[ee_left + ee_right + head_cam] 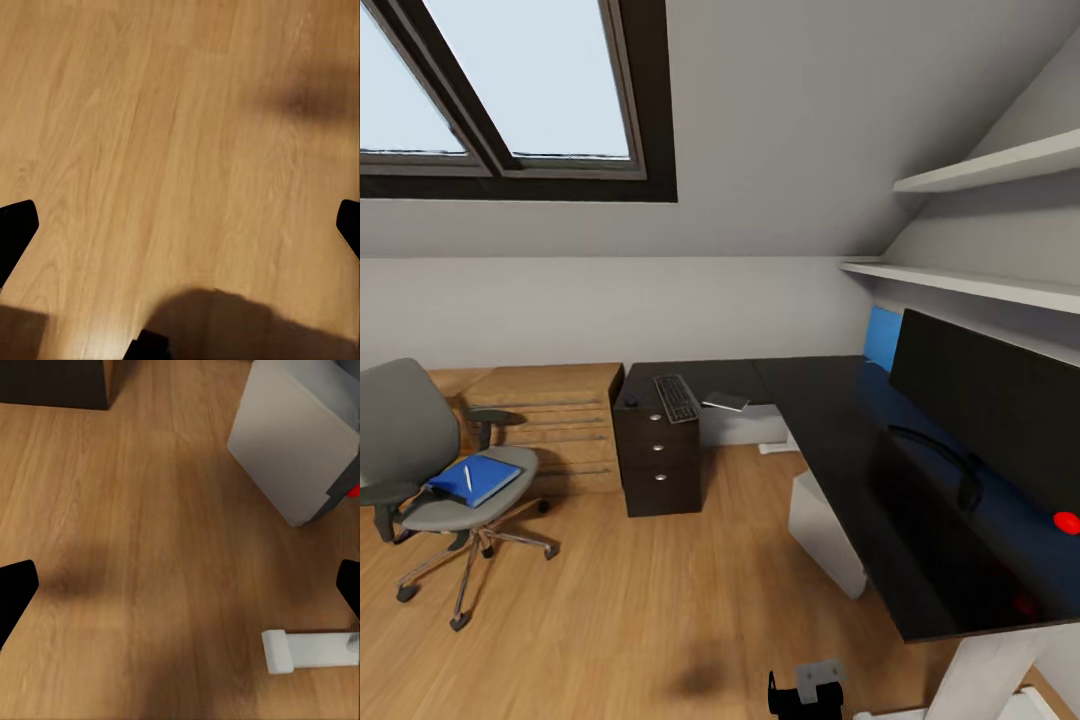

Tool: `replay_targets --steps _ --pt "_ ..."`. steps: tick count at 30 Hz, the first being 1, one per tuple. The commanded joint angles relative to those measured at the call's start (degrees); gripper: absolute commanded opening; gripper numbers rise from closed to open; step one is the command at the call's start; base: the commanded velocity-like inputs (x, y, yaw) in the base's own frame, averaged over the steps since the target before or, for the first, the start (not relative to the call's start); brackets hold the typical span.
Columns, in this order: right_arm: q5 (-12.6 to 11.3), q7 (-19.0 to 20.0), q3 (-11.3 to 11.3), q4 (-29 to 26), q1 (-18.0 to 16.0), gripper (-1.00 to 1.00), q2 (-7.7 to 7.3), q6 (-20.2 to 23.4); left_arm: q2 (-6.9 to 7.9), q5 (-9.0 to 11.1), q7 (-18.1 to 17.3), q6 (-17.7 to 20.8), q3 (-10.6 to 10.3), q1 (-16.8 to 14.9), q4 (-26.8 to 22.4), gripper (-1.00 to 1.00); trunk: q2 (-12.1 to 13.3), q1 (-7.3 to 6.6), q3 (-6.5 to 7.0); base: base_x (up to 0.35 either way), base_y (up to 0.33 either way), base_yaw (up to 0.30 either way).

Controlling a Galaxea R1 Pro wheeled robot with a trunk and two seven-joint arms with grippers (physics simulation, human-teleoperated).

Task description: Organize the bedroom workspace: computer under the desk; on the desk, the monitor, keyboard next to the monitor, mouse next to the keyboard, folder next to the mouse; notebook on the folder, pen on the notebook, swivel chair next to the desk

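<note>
Across the room from both end effectors, folder (473, 479) lies on swivel chair (420, 450).

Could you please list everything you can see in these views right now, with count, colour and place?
swivel chair: one, grey, on the floor at far left.
folder: one, bright blue, on the chair's seat.
pen: one, pale, lying on the folder.
drawer unit: one, black, against the desk's far end.
keyboard: one, dark keys, on top of the drawer unit.
notebook: one, grey, on the desk beside the keyboard.
desk: one, black top, along the right wall.
monitor: one, black, on the desk at right.
shelves: two, white, on the right wall.
skylights: two panes, dark-framed, in the sloped ceiling.
left gripper: black, open, above the wood floor.
right gripper: black, open, above the floor.
</note>
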Motion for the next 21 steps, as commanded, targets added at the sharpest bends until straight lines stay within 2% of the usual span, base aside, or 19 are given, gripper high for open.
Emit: replay_targets --steps 1,17,19,21 --pt "-0.55 -0.13 0.51 0.06 -0.05 1.0 0.02 -0.19 -0.04 0.53 -0.01 -0.24 0.04 -0.04 0.03 1.0 -0.04 0.04 -0.07 0.334 0.068 0.0" --pt "-0.39 -0.12 0.57 -1.7 -0.05 1.0 0.02 -0.19 0.06 0.57 -0.01 -0.24 0.04 -0.04 0.04 1.0 -0.04 0.04 -0.07 0.334 0.08 0.0" --pt "-0.65 -0.18 0.48 -9.27 -0.05 1.0 0.02 0.35 0.15 0.59 -0.01 -0.26 0.04 -0.04 0.02 1.0 -0.04 0.04 -0.07 0.334 0.091 0.0" --pt "-0.76 -0.2 0.44 -12.45 -0.05 1.0 0.02 0.46 0.17 0.6 -0.01 -0.28 0.05 -0.04 0.0 1.0 -0.04 0.04 -0.07 0.334 0.091 0.0"
